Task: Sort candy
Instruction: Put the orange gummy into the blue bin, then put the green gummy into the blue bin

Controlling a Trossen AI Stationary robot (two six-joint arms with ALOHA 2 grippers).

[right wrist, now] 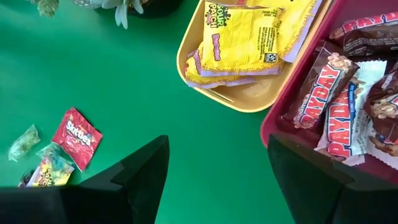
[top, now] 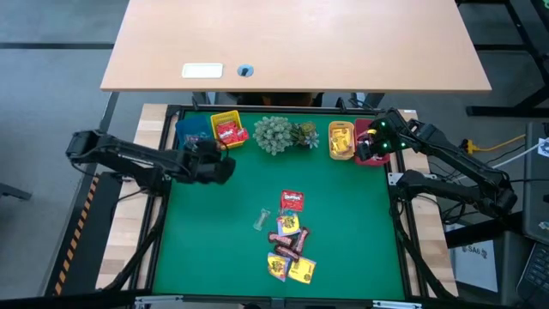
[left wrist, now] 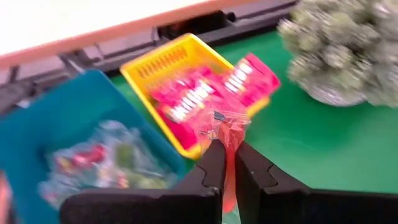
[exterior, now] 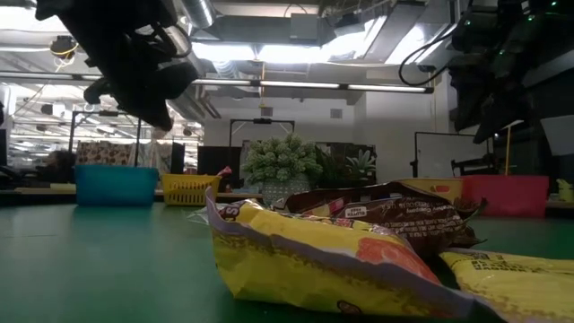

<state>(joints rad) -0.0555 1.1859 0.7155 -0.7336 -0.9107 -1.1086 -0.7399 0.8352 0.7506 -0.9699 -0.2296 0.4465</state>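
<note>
Near edge of the green table (top: 206, 249): loose candy pile (top: 290, 245) of yellow packets, brown bars, one red packet (top: 292, 201) and a clear wrapper (top: 262, 220). Mid-table, left: left gripper (left wrist: 229, 163) pinched shut on a clear-wrapped red candy (left wrist: 227, 129), just before the yellow bin (top: 226, 129) and blue bin (top: 190, 129). Far edge, right: right gripper (right wrist: 214, 168), jaws wide apart and empty, above the orange bin (top: 341, 140) and red bin (top: 369, 142).

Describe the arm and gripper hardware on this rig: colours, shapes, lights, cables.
Both arms are dark, near-black, built from slim jointed tube links. The left gripper has two narrow black fingers with flat inner faces. The right gripper has broad, wedge-shaped black fingers. Green indicator lights glow at the right wrist. A black cable loops above the arm in the low view.
</note>
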